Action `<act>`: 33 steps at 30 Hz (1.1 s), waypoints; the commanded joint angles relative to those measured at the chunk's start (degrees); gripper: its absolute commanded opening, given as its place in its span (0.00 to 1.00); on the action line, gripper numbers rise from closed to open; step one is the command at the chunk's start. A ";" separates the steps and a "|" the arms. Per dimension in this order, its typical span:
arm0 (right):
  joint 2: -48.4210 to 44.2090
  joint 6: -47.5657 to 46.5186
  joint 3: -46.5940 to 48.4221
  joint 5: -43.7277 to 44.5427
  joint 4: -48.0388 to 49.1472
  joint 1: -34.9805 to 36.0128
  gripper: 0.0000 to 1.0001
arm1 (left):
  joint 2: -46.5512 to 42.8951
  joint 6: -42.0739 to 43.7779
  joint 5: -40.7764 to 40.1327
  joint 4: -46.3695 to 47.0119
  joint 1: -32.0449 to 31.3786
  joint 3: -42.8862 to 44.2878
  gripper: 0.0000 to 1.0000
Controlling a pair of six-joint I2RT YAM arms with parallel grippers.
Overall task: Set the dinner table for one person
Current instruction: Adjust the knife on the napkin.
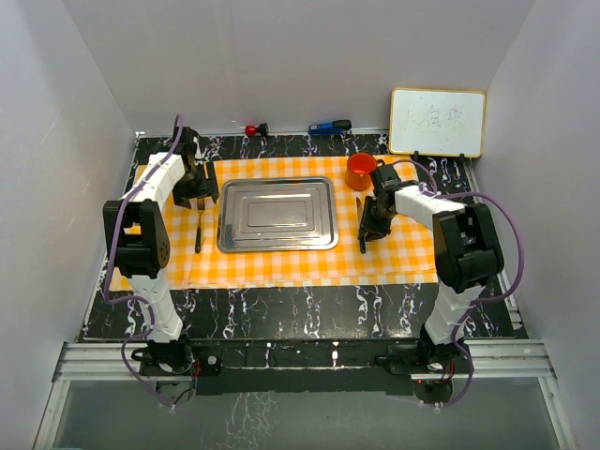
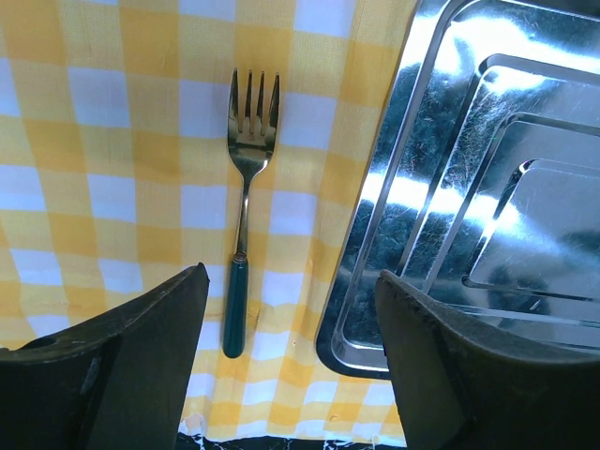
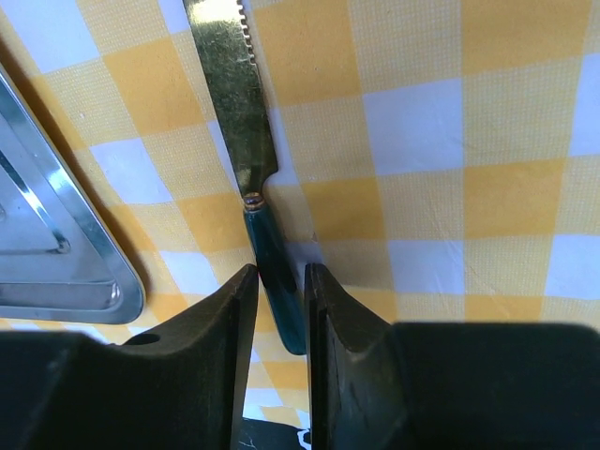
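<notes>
The right hand is narrow. Its two fingers are closing on the dark green handle of the serrated steel knife. It is about to grip the handle, prob. so that the blade is free and points away from the robot, as a knife in a place setting should. The knife is flat or nearly flat on the orange-and-white checked cloth, just beside the right rim of the rectangular steel tray. I judge the step is to lay the knife there, i.e. right of the "plate". Whether the blade already rests on the cloth, I cannot tell for sure.

The left hand is wide, holds nothing, and hangs over the steel fork with dark green handle. The fork lies on the cloth w/ tines away from the robot, along the tray's left rim, near but not touching. So it is fork left, knife right, tray in the middle: the normal order for one person.

Further out, the round orange cup stands on the cloth beyond the knife, near the tray's far right corner, approx. where a drink goes. The cloth covers the middle of the large black counter with white marble-like veins, which carries everything.

Next, in my judgement, the right hand should close on the handle and straighten the knife beside the tray, slowly, or else the knife can turn out of line.
</notes>
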 commanded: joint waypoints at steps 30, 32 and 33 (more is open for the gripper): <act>6.71 -6.93 10.50 1.56 -2.21 1.94 0.07 | 1.10 0.08 -0.32 0.58 -0.14 -1.05 0.71; 7.04 -8.18 11.65 1.38 -3.17 2.18 0.07 | 1.07 0.06 -0.32 0.66 -0.15 -1.17 0.71; 7.07 -8.71 11.93 1.38 -3.61 2.28 0.07 | 1.05 0.02 -0.24 0.69 -0.14 -1.26 0.71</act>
